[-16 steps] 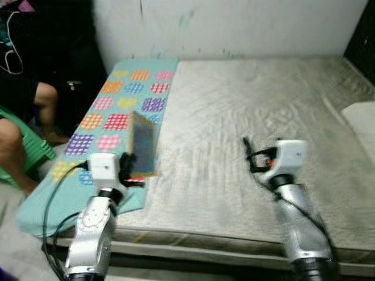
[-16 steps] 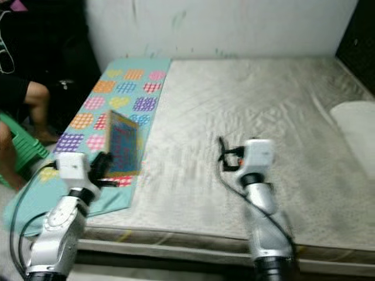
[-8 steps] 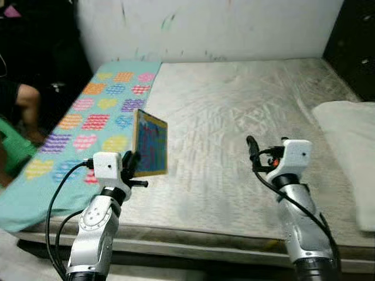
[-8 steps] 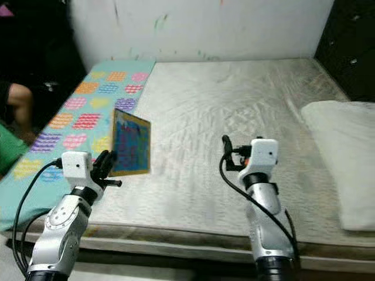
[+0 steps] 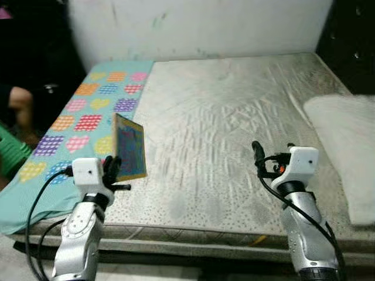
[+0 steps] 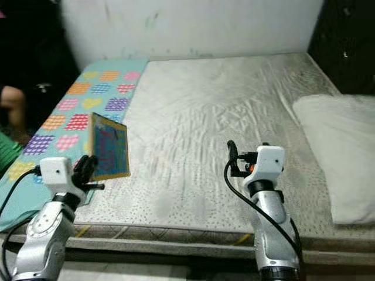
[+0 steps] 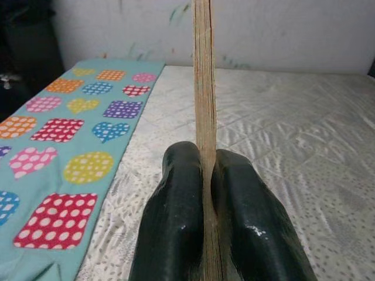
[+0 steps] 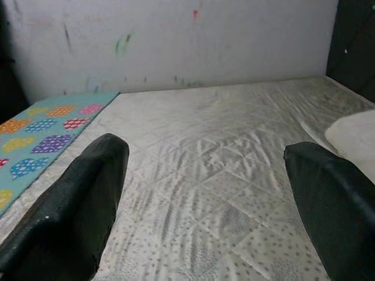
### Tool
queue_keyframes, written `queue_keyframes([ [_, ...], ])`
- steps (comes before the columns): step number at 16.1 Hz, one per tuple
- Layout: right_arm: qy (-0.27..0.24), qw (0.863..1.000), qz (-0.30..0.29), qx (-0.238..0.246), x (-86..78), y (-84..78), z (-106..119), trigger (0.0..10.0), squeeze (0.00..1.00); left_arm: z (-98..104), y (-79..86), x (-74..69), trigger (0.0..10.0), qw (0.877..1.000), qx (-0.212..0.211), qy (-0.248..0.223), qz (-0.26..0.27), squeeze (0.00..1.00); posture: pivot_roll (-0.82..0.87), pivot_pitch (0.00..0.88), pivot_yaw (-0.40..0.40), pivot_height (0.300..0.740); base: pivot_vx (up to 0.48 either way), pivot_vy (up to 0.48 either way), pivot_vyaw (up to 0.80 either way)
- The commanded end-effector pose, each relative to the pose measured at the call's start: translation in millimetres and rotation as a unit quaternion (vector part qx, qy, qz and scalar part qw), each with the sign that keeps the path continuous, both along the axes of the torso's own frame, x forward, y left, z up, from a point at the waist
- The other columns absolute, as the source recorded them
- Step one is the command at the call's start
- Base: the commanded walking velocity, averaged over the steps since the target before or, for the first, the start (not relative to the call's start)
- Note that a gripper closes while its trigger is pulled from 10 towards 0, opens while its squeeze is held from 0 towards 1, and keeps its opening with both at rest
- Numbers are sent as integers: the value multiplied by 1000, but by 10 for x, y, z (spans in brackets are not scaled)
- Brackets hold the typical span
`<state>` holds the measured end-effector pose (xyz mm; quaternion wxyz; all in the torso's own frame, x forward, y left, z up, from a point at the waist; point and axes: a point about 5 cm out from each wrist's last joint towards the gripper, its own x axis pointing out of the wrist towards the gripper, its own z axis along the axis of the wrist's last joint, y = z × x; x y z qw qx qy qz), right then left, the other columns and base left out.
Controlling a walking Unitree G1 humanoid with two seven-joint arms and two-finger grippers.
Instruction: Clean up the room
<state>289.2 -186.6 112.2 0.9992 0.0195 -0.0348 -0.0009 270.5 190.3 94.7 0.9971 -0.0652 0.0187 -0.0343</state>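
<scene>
the left hand (image 5: 115, 170) pinches a thin book (image 5: 130, 147) upright over the mattress (image 5: 234, 117); right hand (image 8: 202, 199) gapes empty; book not yet stowed.

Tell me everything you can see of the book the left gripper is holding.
The book is thin and flat, with a tan border and a blue, busily printed cover whose details are too blurred to read. Edge-on in the left wrist view it shows pale stacked pages. It stands upright, clear of the mattress, above the edge of the patterned teal sheet. The left gripper is shut on its near upright edge, low down.
</scene>
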Motion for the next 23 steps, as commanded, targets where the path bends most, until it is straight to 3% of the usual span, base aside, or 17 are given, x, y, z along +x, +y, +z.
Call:
queue_keyframes([
  [1, -8, 1000, 7, 4, 7, 48, 44, 10000, 0, 134, 21, 30, 10000, 1000, 6, -29, -3, 0, -212, 0, 90, 740, 0, 0, -800],
  [16, -8, 1000, 7, 4, 7, 48, 44, 10000, 0, 134, 21, 30, 10000, 1000, 6, -29, -3, 0, -212, 0, 90, 740, 0, 0, -800],
  [17, -21, 998, 51, -41, 33, 186, 89, 10000, 0, 212, -69, 36, 10000, 998, -4, -57, -36, 0, -213, 0, 88, 740, 0, 0, 794],
  [18, -24, 997, 57, -45, 38, 206, 94, 10000, 0, 228, -85, 35, 10000, 997, -7, -64, -43, 0, -213, 0, 88, 740, 266, 0, 794],
  [23, -26, 997, 70, -20, 42, 215, 91, 10000, 0, 230, -114, 27, 10000, 997, -6, -68, -41, 0, -212, 0, 86, 740, 455, 0, 261],
])
